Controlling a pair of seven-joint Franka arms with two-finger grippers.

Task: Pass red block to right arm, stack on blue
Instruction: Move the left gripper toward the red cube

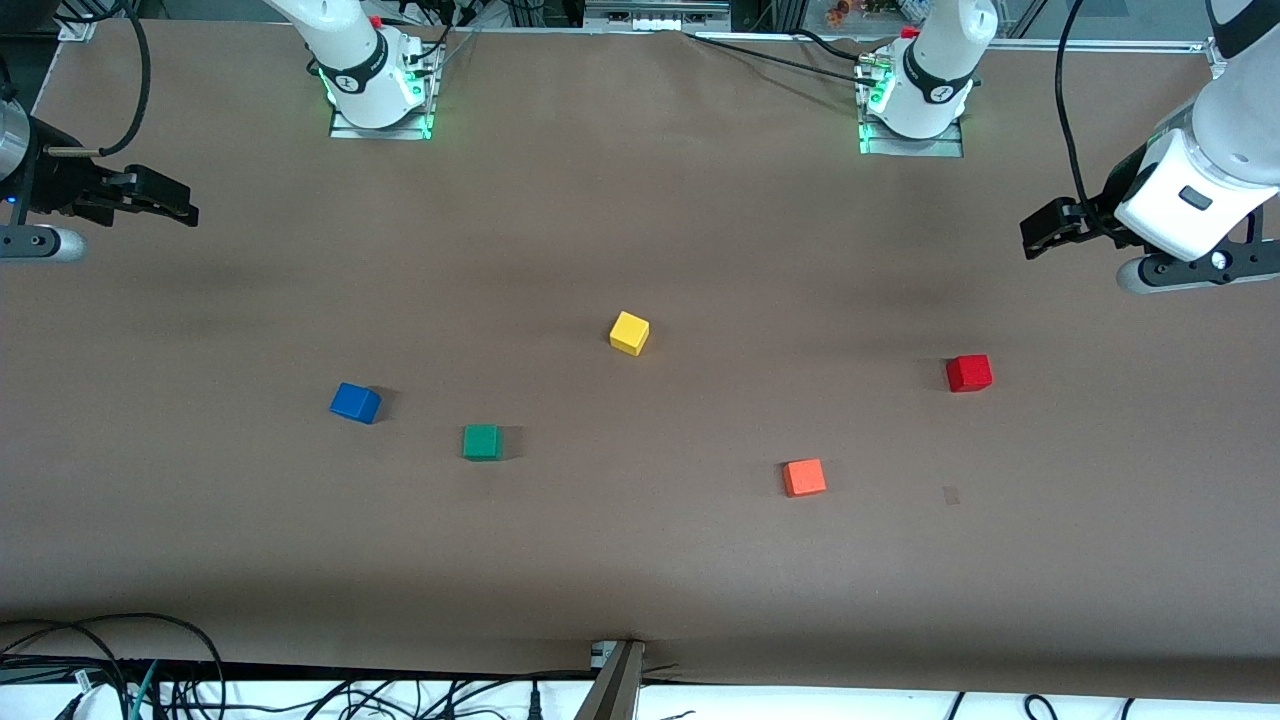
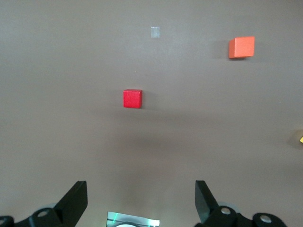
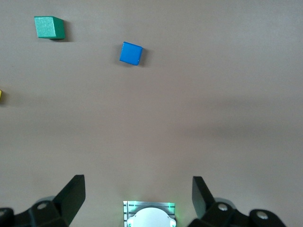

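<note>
The red block [image 1: 968, 373] sits on the brown table toward the left arm's end; it also shows in the left wrist view [image 2: 132, 99]. The blue cube [image 1: 355, 402] sits toward the right arm's end and shows in the right wrist view [image 3: 131, 53]. My left gripper [image 1: 1040, 235] is open and empty, up in the air at the left arm's end of the table; in its wrist view it [image 2: 141, 201] stands wide apart. My right gripper [image 1: 175, 205] is open and empty, up in the air at the right arm's end; in its wrist view it [image 3: 138, 198] stands wide apart too.
A yellow cube [image 1: 629, 332] sits mid-table. A green cube [image 1: 482, 441] lies beside the blue cube, nearer the front camera. An orange cube [image 1: 804, 477] lies nearer the front camera than the red block. Both arm bases [image 1: 380, 90] stand along the table's back edge.
</note>
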